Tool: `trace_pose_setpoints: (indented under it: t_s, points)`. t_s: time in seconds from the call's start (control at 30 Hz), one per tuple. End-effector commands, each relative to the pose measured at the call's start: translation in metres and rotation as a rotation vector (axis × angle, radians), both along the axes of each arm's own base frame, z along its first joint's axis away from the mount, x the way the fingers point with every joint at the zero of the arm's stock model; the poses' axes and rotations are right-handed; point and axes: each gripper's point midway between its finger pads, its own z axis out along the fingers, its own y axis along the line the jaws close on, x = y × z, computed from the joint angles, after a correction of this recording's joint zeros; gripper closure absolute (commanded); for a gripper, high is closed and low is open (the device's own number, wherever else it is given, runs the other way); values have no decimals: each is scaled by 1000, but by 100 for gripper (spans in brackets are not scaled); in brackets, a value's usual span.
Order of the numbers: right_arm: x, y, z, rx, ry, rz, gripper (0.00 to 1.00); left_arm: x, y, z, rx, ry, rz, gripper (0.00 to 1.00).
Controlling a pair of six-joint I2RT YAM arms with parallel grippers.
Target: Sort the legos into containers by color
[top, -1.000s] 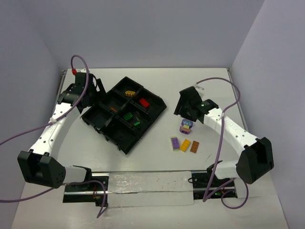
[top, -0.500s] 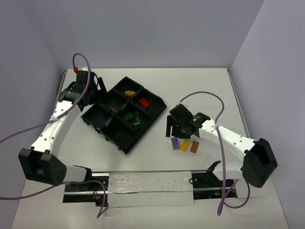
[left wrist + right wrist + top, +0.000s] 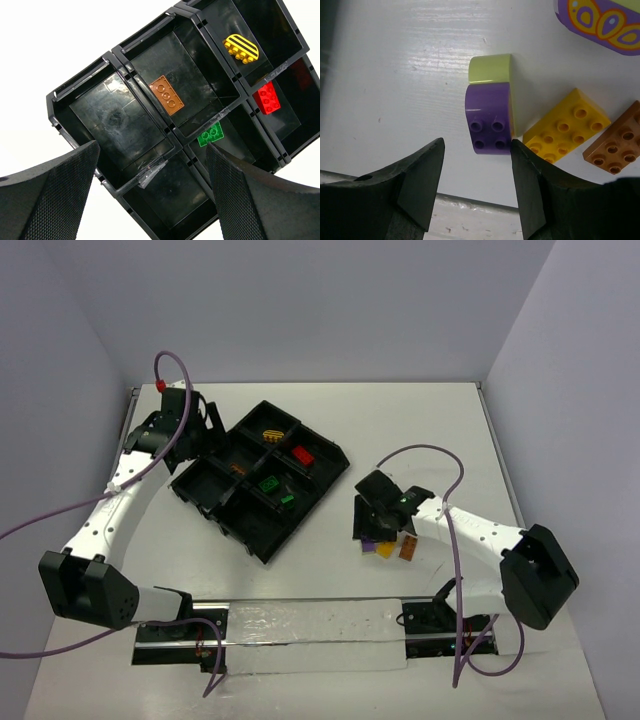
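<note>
In the right wrist view a purple brick (image 3: 489, 120) with a lime back (image 3: 492, 67) lies on the white table. My right gripper (image 3: 476, 149) is open around its near end; the right finger touches its edge and the left finger stands apart. Beside it are an orange-yellow brick (image 3: 567, 125), a brown brick (image 3: 615, 142) and a rounded purple piece (image 3: 605, 20). From above, the right gripper (image 3: 375, 525) covers only the far part of the purple brick. My left gripper (image 3: 154, 147) hangs open over the black tray (image 3: 120, 117), which holds brown (image 3: 166, 95), yellow (image 3: 241, 47), red (image 3: 267, 97) and green (image 3: 212, 134) bricks.
The tray (image 3: 205, 482) lies angled at the left-centre of the table, with my left gripper (image 3: 203, 430) at its far left corner. A shiny strip (image 3: 310, 625) runs along the near edge between the arm bases. Walls close in the back and right.
My right gripper has come down and toward the near edge, from the rounded purple piece to the purple brick, and its jaws have narrowed. The left arm has barely moved.
</note>
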Motion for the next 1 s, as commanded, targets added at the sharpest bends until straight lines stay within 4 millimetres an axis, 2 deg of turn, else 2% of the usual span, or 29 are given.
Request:
trace_pose_setpoints:
  t_s: [0.0,0.37,0.47,0.63,0.73,0.83,0.93,0.97]
  points:
    - [12,4,-2,-12,-50,-2,39,1,-5,21,-11,-66,-26,6]
    - [22,-1,-11,-82,-57,13,34,-2,-1,22,6,-71,-20,6]
    - [23,1,-10,-77,-63,15,42,-1,-1,21,9,-70,-19,6]
    - [25,0,-11,-85,-70,19,78,1,-1,21,12,-67,-23,6]
    - [29,2,-2,-80,-87,25,97,3,-4,23,6,-71,-33,6]
    - [35,13,17,-44,-104,51,100,6,-18,21,-33,-62,-98,6]
    - [44,29,47,23,-151,103,100,8,-37,24,-106,-61,-173,6]
    - [47,40,63,73,-173,134,100,8,-45,27,-139,-63,-201,6]
